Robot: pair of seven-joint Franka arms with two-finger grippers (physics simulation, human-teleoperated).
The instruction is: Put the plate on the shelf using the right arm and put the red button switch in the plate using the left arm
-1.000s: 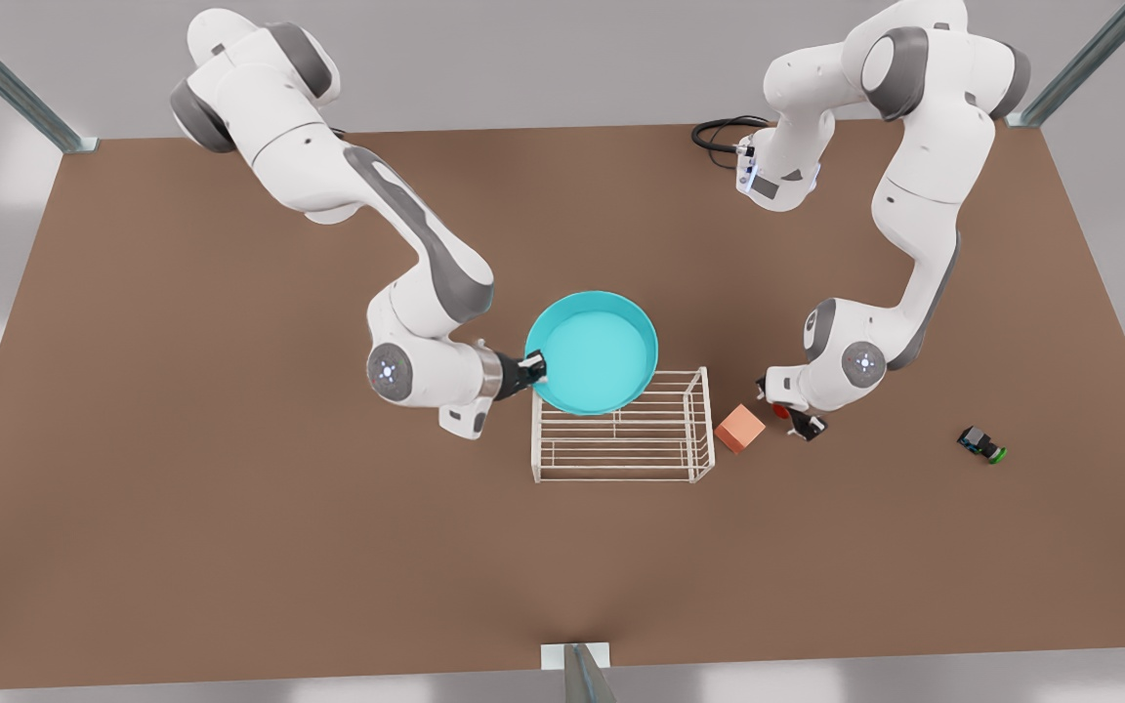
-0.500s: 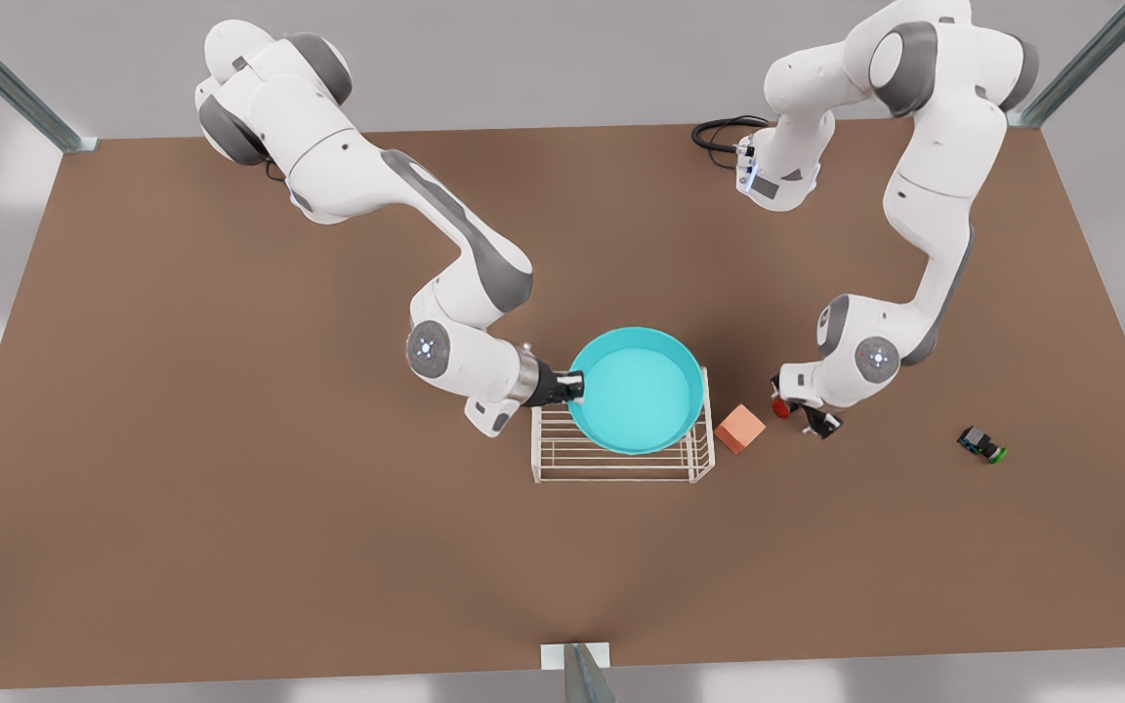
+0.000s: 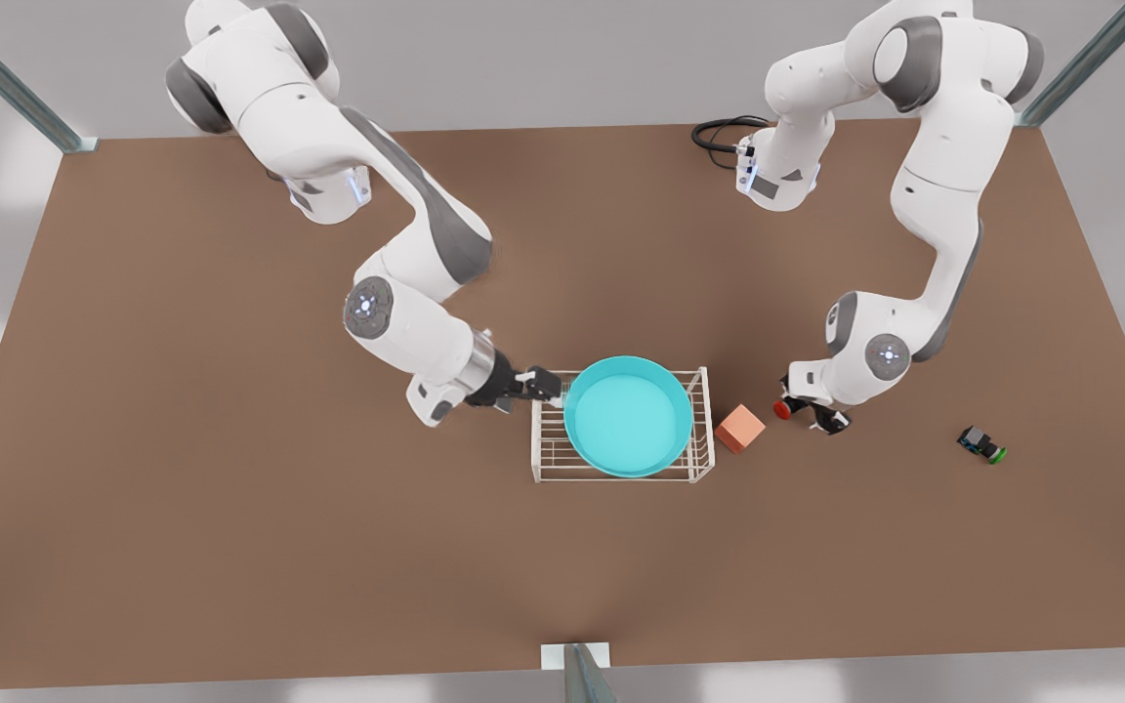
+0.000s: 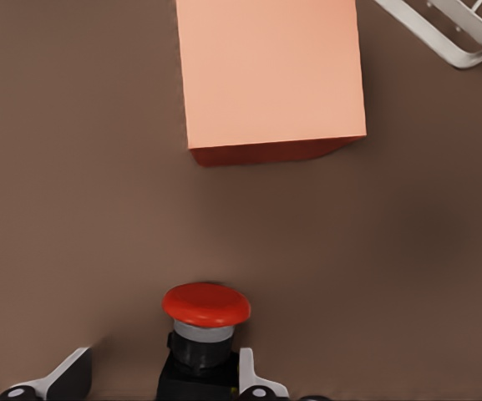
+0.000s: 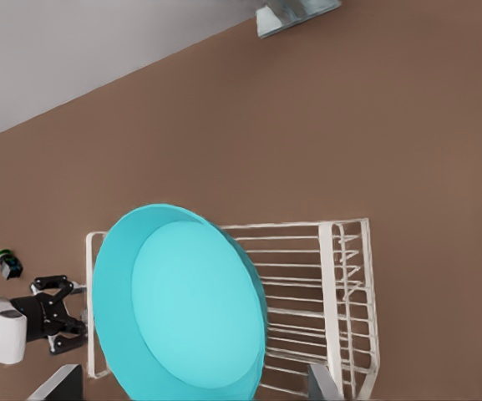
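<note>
Brown desk point(image 3: 230, 508) surface spreads across the front view, with pale grey walls behind it and metal posts at the corners. Near the middle of that view the shelf point(image 3: 699, 430) stands on the desk, a low box of thin white wire bars, and the plate point(image 3: 627, 418) lies flat on top of it, its turquoise disc covering most of the rack's top.

At the plate's rim on the front view's left sits the right gripper point(image 3: 545, 385), reaching in from the upper left of the frame on the right arm point(image 3: 396, 244). Its fingers stand apart on either side of the rim; the right wrist view shows their tips point(image 5: 324, 383) at the bottom edge of the frame with the plate point(image 5: 182, 305) and the shelf point(image 5: 341, 284) just beyond them.

On the front view's right, the left arm point(image 3: 934, 195) bends down to the desk, and the left gripper point(image 3: 802, 410) hangs low beside the red button switch point(image 3: 781, 410). In the left wrist view the switch point(image 4: 205, 317) sits between the fingers point(image 4: 253, 376), which are spread and not touching it; the switch rests on the desk.

Just left of the switch in the front view, between it and the shelf, lies a salmon-pink cube point(image 3: 740, 428). A green-capped switch point(image 3: 982, 444) lies well apart, toward the right edge of the front view.
</note>
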